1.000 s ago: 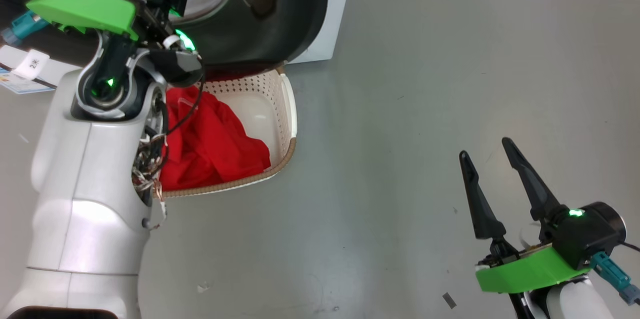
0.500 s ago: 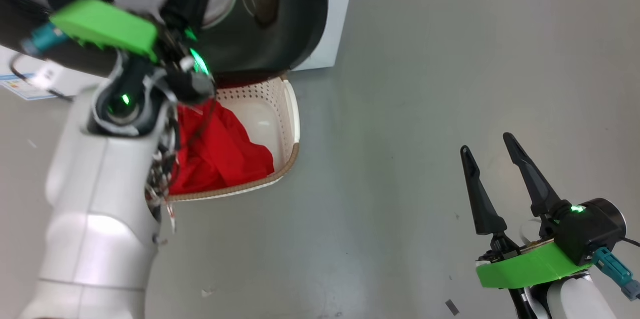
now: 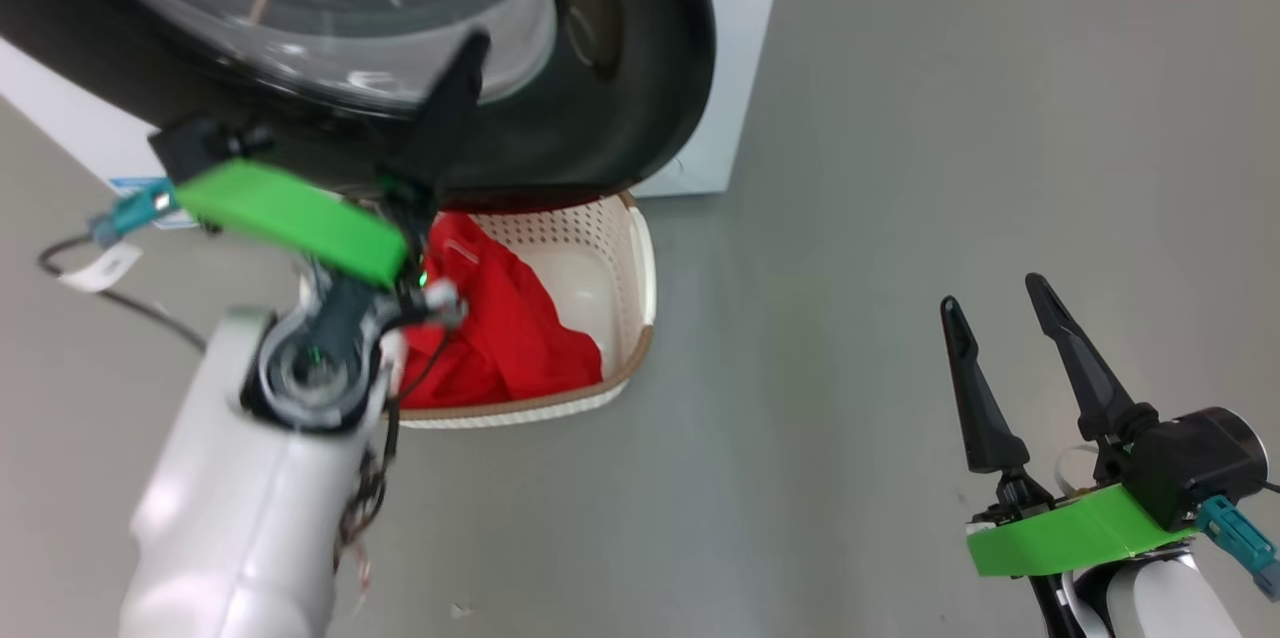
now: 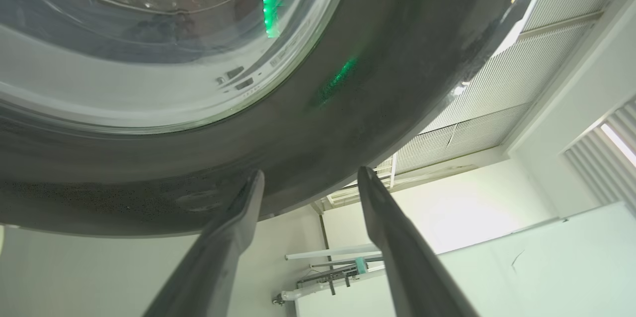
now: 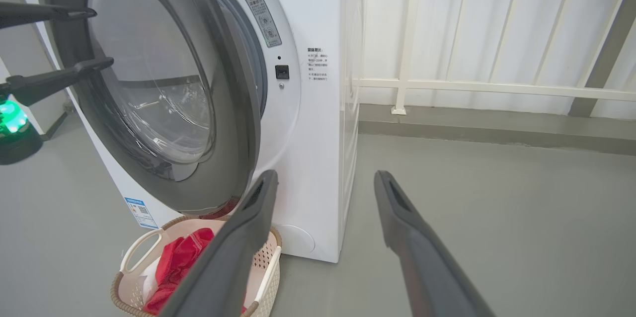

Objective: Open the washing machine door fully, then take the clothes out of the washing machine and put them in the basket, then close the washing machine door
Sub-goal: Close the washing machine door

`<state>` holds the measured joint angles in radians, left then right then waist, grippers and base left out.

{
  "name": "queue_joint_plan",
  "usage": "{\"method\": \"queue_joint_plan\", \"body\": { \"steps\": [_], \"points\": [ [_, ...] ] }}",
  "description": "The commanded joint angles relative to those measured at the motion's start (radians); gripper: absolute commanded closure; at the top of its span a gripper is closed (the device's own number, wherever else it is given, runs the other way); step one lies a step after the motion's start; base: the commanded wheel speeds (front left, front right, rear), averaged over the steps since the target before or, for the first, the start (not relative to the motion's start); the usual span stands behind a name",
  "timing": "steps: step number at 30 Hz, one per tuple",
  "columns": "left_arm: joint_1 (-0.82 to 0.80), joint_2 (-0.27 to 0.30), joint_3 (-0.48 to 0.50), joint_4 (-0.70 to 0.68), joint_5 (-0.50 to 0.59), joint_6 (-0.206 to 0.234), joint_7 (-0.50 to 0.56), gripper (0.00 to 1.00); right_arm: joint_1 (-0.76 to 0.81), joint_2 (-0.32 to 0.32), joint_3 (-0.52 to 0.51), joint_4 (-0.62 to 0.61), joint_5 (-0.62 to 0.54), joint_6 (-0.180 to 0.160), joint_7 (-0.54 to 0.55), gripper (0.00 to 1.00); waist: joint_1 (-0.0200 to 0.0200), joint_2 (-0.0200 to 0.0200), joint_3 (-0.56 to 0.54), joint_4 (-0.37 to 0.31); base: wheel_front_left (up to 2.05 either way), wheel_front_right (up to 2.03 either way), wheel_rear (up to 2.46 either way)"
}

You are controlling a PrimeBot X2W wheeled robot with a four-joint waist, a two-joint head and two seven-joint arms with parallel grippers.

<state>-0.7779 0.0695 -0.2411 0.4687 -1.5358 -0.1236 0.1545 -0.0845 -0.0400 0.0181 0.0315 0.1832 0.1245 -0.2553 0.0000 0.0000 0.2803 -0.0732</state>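
Two fingers of left gripper point(image 4: 310, 175): were apart, empty, by the washing machine door point(image 5: 233, 108) rim.
Right gripper point(image 3: 992, 296): was wide, empty, above floor point(image 3: 900, 118).
Clothes point(image 3: 520, 338): lay in the basket point(image 3: 645, 258).

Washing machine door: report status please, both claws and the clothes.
Left claw open, at the black rim of the door. Right claw open, empty. Door ajar; red clothes in the basket. Basket sits below the door's lower edge.

A bare laundry corner: washing machine point(image 5: 318, 158), grey floor point(image 5: 497, 207), white railing point(image 5: 497, 87).
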Motion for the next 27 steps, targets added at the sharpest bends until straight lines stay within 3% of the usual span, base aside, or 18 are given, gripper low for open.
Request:
{"method": "queue_joint_plan", "body": {
  "steps": [1,8,13,21,27],
  "points": [
    [0.025,0.052,0.005,-0.051,0.056,-0.007,-0.028,0.00,0.005,-0.010,0.020,-0.020,-0.006,0.006,-0.006,0.00,0.0000,0.0000,-0.036,0.032,0.00,0.00,0.00],
    [0.196,0.128,-0.056,-0.221,0.320,-0.004,-0.246,0.00,0.026,-0.010,0.004,-0.009,-0.003,0.006,-0.006,0.00,0.0000,0.0000,-0.100,0.068,0.00,0.00,0.00],
    [0.311,0.172,-0.070,-0.307,0.489,0.047,-0.371,0.00,0.047,-0.010,-0.017,-0.005,-0.003,0.006,-0.006,0.00,0.0000,0.0000,-0.140,0.090,0.00,0.00,0.00],
    [0.466,0.190,-0.008,-0.412,0.769,0.137,-0.415,0.00,0.077,-0.010,-0.016,-0.005,-0.019,0.006,-0.006,0.00,0.0000,0.0000,-0.192,0.108,0.00,0.00,0.00],
    [0.574,0.138,0.087,-0.482,0.923,0.154,-0.416,0.00,0.091,-0.010,-0.012,-0.018,-0.024,0.006,-0.006,0.00,0.0000,0.0000,-0.212,0.111,0.00,0.00,0.00]
  ]
}}
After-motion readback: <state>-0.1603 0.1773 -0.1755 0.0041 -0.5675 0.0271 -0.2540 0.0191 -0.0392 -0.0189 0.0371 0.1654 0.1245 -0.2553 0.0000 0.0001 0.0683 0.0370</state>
